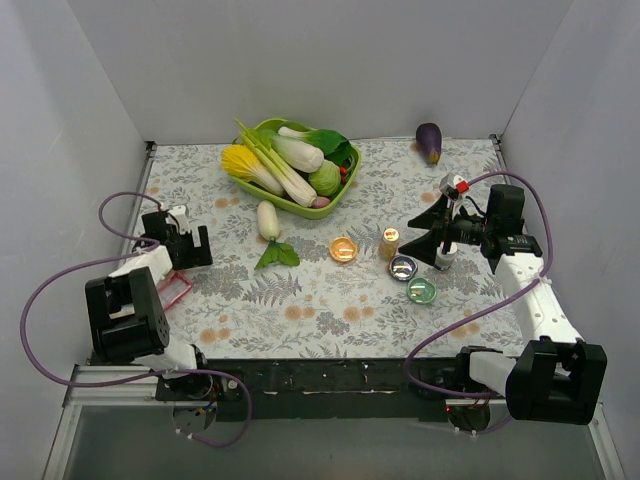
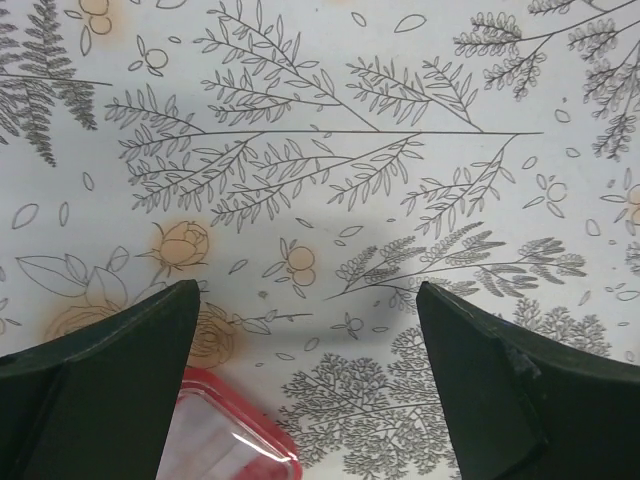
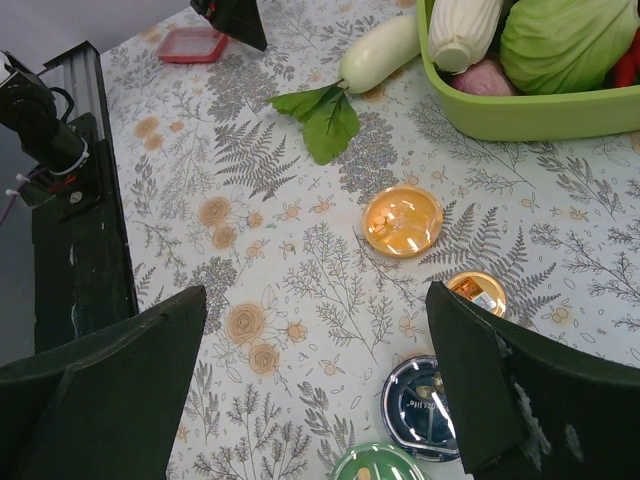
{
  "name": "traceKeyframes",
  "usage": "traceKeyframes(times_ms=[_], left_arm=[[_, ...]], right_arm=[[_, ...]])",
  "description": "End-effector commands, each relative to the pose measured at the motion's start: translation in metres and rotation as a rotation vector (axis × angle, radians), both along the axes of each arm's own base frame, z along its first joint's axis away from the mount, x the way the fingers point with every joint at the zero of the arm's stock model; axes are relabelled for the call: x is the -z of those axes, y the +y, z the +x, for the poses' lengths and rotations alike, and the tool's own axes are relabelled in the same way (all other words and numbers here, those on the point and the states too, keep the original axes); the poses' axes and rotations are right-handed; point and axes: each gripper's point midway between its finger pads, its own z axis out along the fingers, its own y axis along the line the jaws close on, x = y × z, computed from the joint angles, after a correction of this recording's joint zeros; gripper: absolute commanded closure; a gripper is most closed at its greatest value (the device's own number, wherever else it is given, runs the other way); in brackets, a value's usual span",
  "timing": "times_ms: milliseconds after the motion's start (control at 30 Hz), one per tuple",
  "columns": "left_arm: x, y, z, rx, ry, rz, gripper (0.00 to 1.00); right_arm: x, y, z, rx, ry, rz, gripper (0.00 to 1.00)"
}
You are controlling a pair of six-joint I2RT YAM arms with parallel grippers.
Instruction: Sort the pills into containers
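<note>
The flat pink-red container [image 1: 174,291] lies near the table's left edge. My left gripper [image 1: 190,256] hovers just beyond it, open. In the left wrist view one corner of the container [image 2: 228,441] shows by the left finger, and nothing sits between the jaws of the left gripper [image 2: 305,292]. My right gripper [image 1: 420,244] hangs open over the round cases on the right, with tablecloth and the blue and green cases showing below, between the jaws of the right gripper [image 3: 315,292]. The container [image 3: 193,44] appears far off in that view. I cannot make out any loose pills.
Round orange [image 1: 343,248], blue [image 1: 403,267] and green [image 1: 421,290] cases lie mid-right, beside an amber gold-capped bottle [image 1: 389,242] and a dark white-capped bottle [image 1: 445,256]. A green bowl [image 1: 262,132] of vegetables, a white radish [image 1: 268,221] and an eggplant [image 1: 429,141] lie further back.
</note>
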Motion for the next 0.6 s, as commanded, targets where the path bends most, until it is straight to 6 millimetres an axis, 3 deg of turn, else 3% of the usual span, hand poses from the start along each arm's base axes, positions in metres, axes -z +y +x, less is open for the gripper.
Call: traceKeyframes(times_ms=[0,67,100,267,367,400,467,500,567], left_arm=[[-0.029,-0.002,0.007,-0.089,-0.033,-0.045,0.07],[-0.044,0.004,0.010,-0.182,-0.040,-0.062,0.03],[-0.061,0.017,0.018,-0.262,-0.062,-0.033,0.02],[-0.066,0.035,-0.014,-0.623,0.031,-0.104,0.02],[-0.074,0.053,-0.040,-0.767,-0.040,-0.103,0.02],[-0.076,0.070,-0.048,-0.840,-0.074,-0.121,0.02],[-0.068,0.081,-0.065,-0.908,-0.079,-0.157,0.02],[-0.064,0.099,-0.078,-0.989,-0.084,-0.177,0.02],[-0.051,0.106,-0.090,-1.052,-0.067,-0.223,0.02]], right_arm=[[-0.001,0.000,-0.001,-0.015,-0.006,0.012,0.02],[0.000,0.000,-0.001,-0.019,0.002,0.014,0.02],[0.001,0.000,-0.001,-0.019,0.006,0.015,0.02],[0.008,-0.001,-0.001,-0.019,0.011,0.005,0.02],[0.012,-0.001,0.001,-0.017,0.021,0.001,0.02],[0.014,-0.001,0.000,-0.018,0.034,0.002,0.02],[0.017,-0.002,0.003,-0.014,0.046,-0.002,0.02],[0.019,-0.002,0.003,-0.014,0.052,-0.002,0.02],[0.021,-0.002,0.004,-0.012,0.063,-0.003,0.02]])
